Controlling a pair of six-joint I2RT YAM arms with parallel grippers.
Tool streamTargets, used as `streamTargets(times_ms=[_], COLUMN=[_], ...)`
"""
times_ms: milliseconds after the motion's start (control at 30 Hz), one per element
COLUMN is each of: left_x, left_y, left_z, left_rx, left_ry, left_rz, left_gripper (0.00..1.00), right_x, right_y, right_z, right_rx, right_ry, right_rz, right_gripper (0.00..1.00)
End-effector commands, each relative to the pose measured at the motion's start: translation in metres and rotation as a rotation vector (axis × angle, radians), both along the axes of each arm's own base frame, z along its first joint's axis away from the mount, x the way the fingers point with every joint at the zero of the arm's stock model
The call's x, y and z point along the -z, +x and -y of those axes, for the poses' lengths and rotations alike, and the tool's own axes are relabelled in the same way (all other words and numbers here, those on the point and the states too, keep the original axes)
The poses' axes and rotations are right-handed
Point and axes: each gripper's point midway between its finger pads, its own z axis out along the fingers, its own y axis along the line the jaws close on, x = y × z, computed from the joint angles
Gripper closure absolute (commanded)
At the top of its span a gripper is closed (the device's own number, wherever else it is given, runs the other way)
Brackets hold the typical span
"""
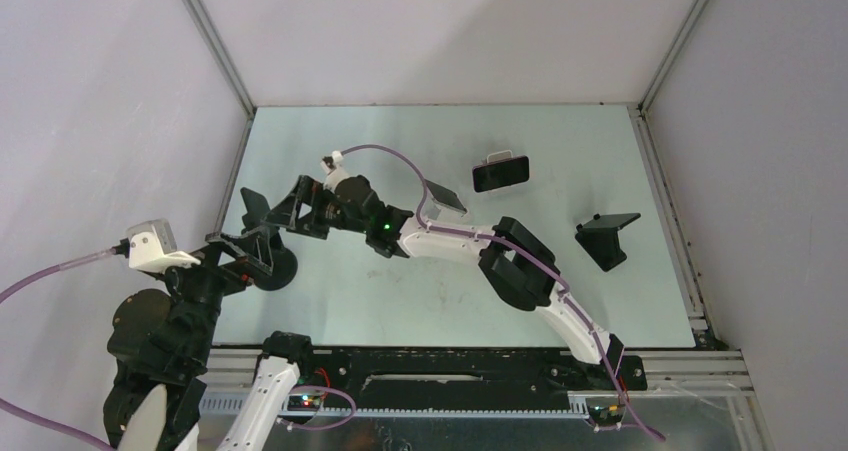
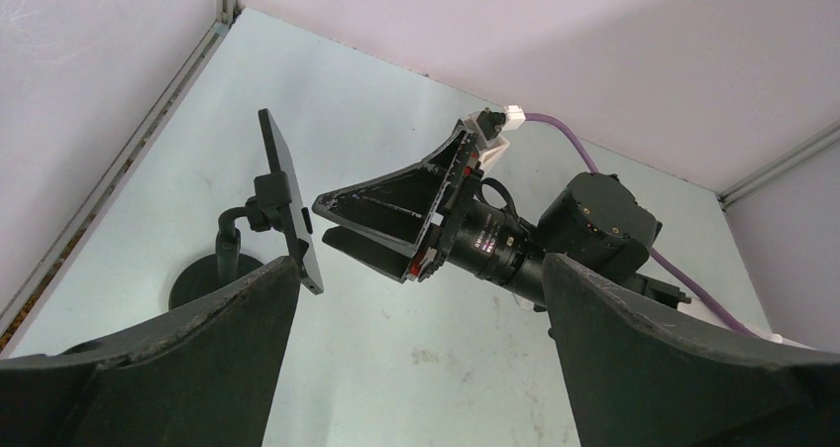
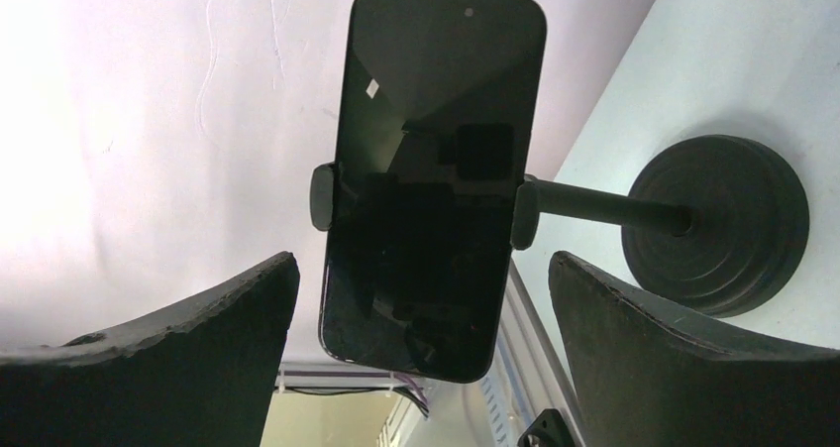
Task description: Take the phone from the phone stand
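Pale green table (image 1: 350, 306) fills my overhead feed, with both arms reaching toward its left side. The phone (image 3: 431, 169) sits in its stand (image 3: 718, 224): two side clamps hold it at the middle, a thin arm runs from the clamp to a round black base, and the base rests on the table close to the left wall. The screen is dark and faces my right wrist camera squarely.

From the left wrist camera I see that phone edge-on, upright with a slight lean. The right gripper (image 2: 325, 219) points at its screen side with both fingers spread wide, the tips just beside the glass. I cannot tell if they touch it, and nothing is pinched between them.

The left gripper (image 2: 420, 269) is spread wide too, empty, and sits high above the table, looking down at the phone from the side.

Further back on the table I see a second phone (image 1: 500, 171) propped on a small support, a dark flat slab (image 1: 447, 198) near the right arm, and a black wedge-shaped holder (image 1: 607, 236) toward the right edge, all well apart from the stand.
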Motion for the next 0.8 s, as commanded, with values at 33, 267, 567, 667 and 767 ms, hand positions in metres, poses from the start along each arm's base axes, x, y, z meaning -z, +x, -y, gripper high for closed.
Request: streamTargets(times_ms=[33,267,567,667,767], left_x=[-0.009,-0.009,-0.008,-0.007,-0.006], left_y=[0.002,0.001,0.001,0.001,0.001], left_z=[0.001,0.000,0.001,0.001,0.001], left_rx=[0.006,0.003,0.005,0.006,0.006], left_ry=[0.006,0.007,0.008,0.005,0.006], left_rz=[0.013,0.013,0.012,0.012,0.009], left_gripper=[0.00,0.01,0.02,0.02,0.02], right_x=[-0.062,-0.060,-0.062,-0.060,-0.058], right_y=[-0.011,-0.017,-0.021,-0.021,-0.021], right_z=[0.004,-0.001,-0.005,-0.006,-0.006], right_rx=[-0.020,-0.036,-0.048,-0.047,-0.046], right_ry=[0.101,0.092,0.087,0.081,0.070], right_rz=[0.071,0.066,0.075,0.074,0.072], right_gripper=[0.01,0.01,0.00,0.00,0.00])
